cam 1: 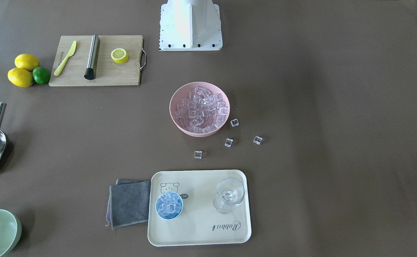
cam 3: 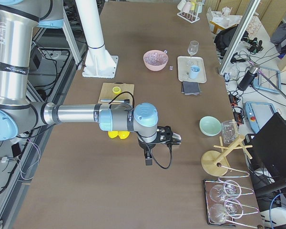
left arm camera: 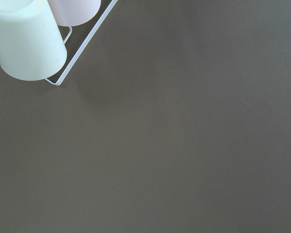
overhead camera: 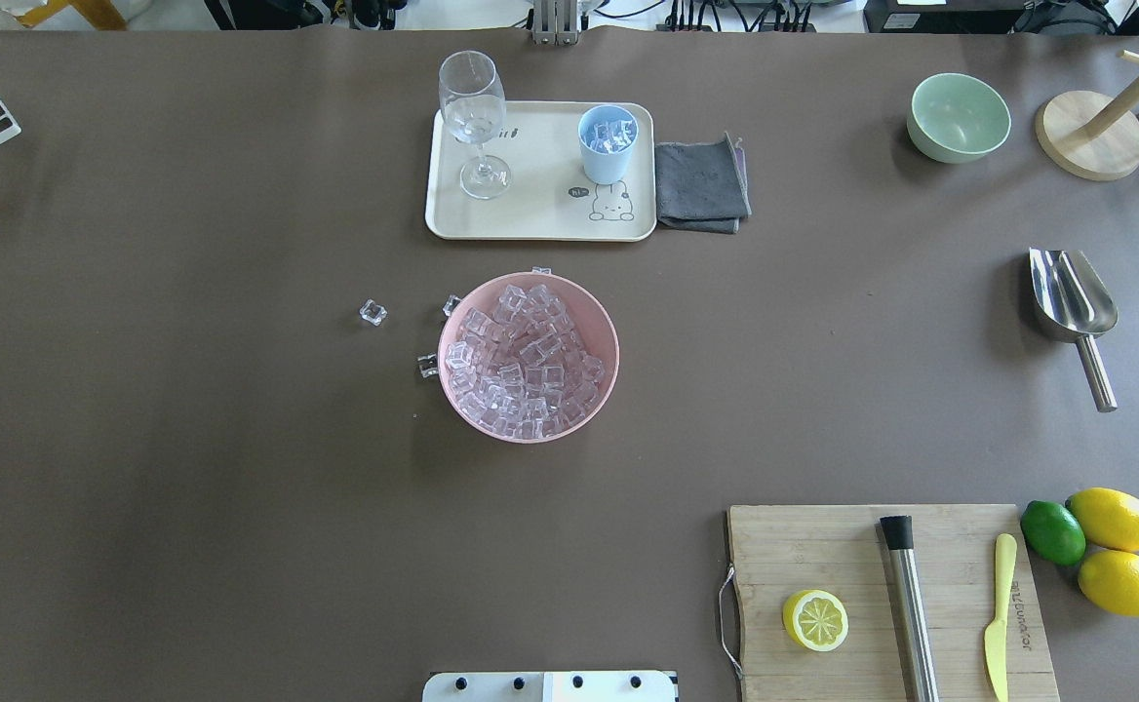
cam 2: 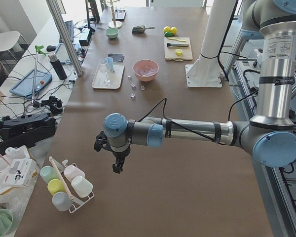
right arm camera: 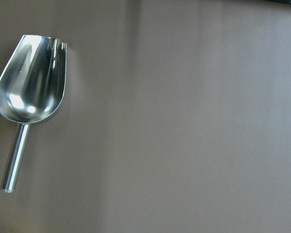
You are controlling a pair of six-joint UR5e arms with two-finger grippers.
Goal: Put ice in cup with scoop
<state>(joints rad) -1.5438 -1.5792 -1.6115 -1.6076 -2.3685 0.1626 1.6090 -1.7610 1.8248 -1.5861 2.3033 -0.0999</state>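
The light-blue cup (overhead camera: pixel 608 142) stands on a cream tray (overhead camera: pixel 530 219) and holds several ice cubes. More ice (overhead camera: pixel 528 358) fills the pink bowl (overhead camera: pixel 601 390), and a few loose cubes (cam 1: pixel 229 142) lie on the table beside it. Empty, the silver scoop (overhead camera: pixel 1072 302) lies far off on the robot's right; it also fills the right wrist view's left part as the scoop (right arm camera: pixel 31 92). My left gripper (cam 2: pixel 118 166) hangs over bare table near a mug rack; my right gripper (cam 3: pixel 148 158) hangs near the scoop's end. Whether either is open I cannot tell.
A stemmed glass (overhead camera: pixel 473 122) shares the tray, with a grey cloth (overhead camera: pixel 701 185) beside it. A pale-green bowl (overhead camera: pixel 958 117) and a wooden stand (overhead camera: pixel 1091 136) sit at the far right. A cutting board (overhead camera: pixel 882 604) carries a lemon half, a knife and a steel cylinder; lemons and a lime lie beside it.
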